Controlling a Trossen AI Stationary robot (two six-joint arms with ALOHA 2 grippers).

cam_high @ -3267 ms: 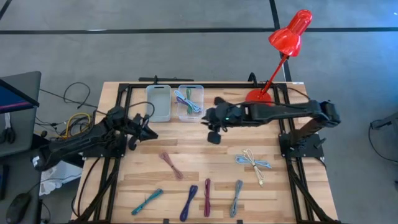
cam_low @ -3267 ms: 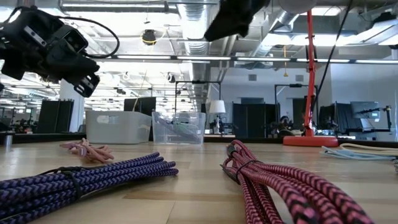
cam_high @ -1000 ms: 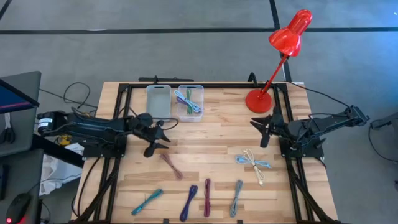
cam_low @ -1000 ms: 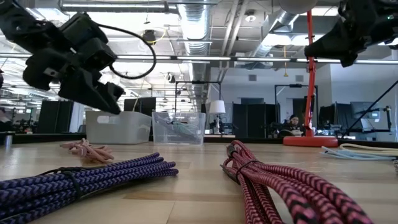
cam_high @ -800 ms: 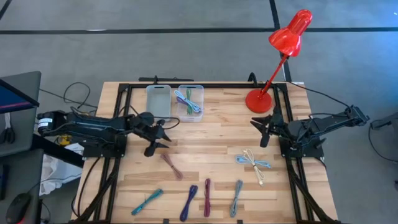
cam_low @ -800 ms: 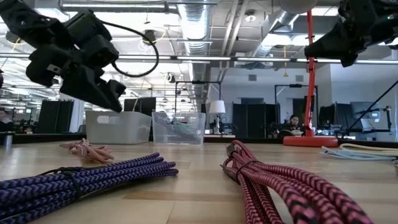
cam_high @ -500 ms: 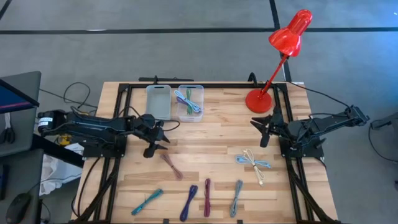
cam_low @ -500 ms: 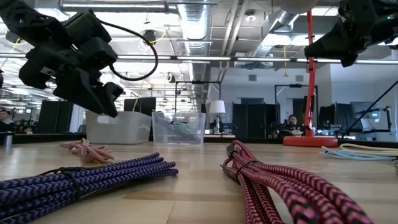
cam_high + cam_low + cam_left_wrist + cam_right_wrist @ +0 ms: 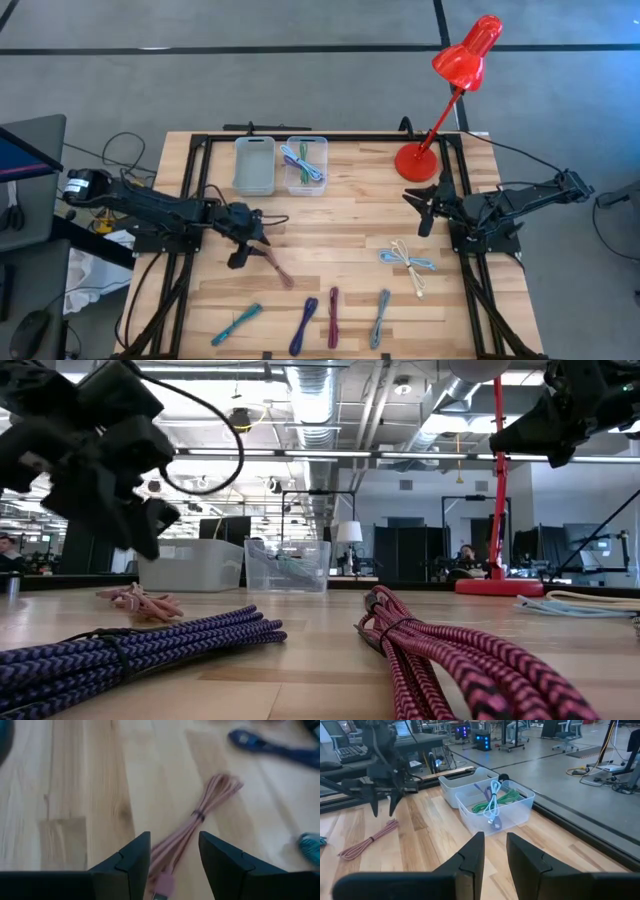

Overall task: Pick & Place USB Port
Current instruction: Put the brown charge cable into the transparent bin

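From above, I saw the left gripper (image 9: 243,250) over the pink cable (image 9: 275,266) on the table (image 9: 340,240); right gripper (image 9: 419,212) waited aside. Left wrist: fingers (image 9: 134,854) spread above that cable (image 9: 192,831). Right wrist: fingers (image 9: 474,851) apart, empty

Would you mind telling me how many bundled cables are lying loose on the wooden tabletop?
7: a pink one by the left claw, a white one and a light-blue one on the right, and teal, purple, magenta and grey-blue along the front edge.
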